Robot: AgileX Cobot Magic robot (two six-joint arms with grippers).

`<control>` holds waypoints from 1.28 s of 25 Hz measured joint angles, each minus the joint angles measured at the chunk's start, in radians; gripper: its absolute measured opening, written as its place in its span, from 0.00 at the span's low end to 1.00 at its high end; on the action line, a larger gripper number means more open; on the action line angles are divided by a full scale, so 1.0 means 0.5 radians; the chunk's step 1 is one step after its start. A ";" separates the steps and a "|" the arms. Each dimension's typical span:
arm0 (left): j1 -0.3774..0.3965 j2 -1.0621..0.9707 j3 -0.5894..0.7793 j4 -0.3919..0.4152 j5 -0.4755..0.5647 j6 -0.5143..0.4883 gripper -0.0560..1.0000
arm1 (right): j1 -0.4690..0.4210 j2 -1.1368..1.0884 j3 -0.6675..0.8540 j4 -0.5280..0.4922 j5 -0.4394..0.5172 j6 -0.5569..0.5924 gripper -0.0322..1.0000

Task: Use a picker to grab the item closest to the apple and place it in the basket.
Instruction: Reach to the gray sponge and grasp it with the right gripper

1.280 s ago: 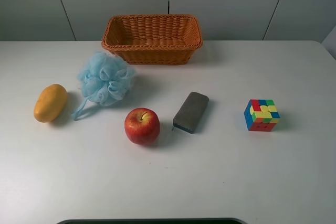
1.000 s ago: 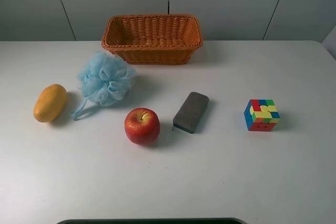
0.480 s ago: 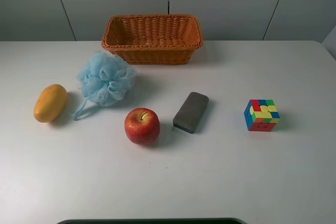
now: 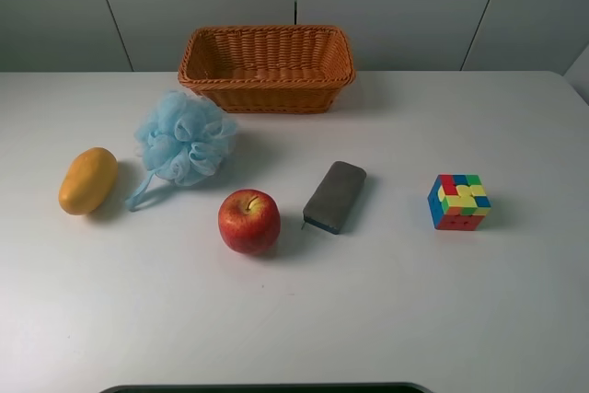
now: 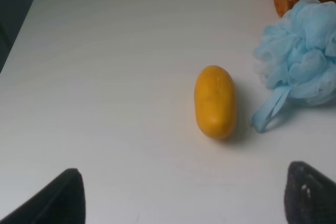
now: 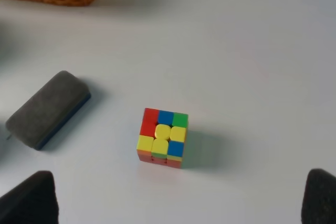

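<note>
Left gripper [image 5: 186, 198]: jaws spread wide and empty, a yellow fruit [image 5: 215, 102] ahead and a blue bath pouf [image 5: 299, 61] beyond it toward the other arm. Right gripper [image 6: 174, 198]: jaws wide apart and empty, puzzle cube [image 6: 163, 137] straight ahead. The grey eraser [image 6: 47, 109], judged nearest the apple [image 4: 248, 221], lies flat farther off toward the left arm, long axis slanting toward the basket [image 4: 267, 97], so this arm looks nearer. Bench [image 4: 368, 319]: white, bare around the eraser, with the apple near its closer end, not touching.

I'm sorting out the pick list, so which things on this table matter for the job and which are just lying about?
Job: red apple, grey padded block beside it, orange wicker basket.
Lying about: yellow oval fruit, pale blue mesh puff, multicoloured puzzle cube.
</note>
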State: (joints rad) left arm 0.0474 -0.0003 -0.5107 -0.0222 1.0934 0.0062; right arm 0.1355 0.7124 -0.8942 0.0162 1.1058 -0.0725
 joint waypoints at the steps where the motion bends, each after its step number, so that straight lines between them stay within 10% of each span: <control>1: 0.000 0.000 0.000 0.000 0.000 0.000 0.74 | 0.084 0.114 -0.067 -0.070 0.000 0.037 0.71; 9: 0.000 0.000 0.000 0.000 0.000 0.000 0.74 | 0.665 0.914 -0.492 -0.523 0.158 0.512 0.71; 22: 0.000 0.000 0.000 0.000 0.000 -0.012 0.74 | 0.724 1.753 -0.818 0.043 0.005 1.066 0.71; 32: 0.000 0.000 0.000 0.000 0.000 0.000 0.74 | 0.724 2.178 -0.827 0.109 -0.133 1.523 0.71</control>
State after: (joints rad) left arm 0.0474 -0.0003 -0.5107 -0.0222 1.0934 0.0062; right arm 0.4975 1.8013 -1.3075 0.0706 1.0391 0.6888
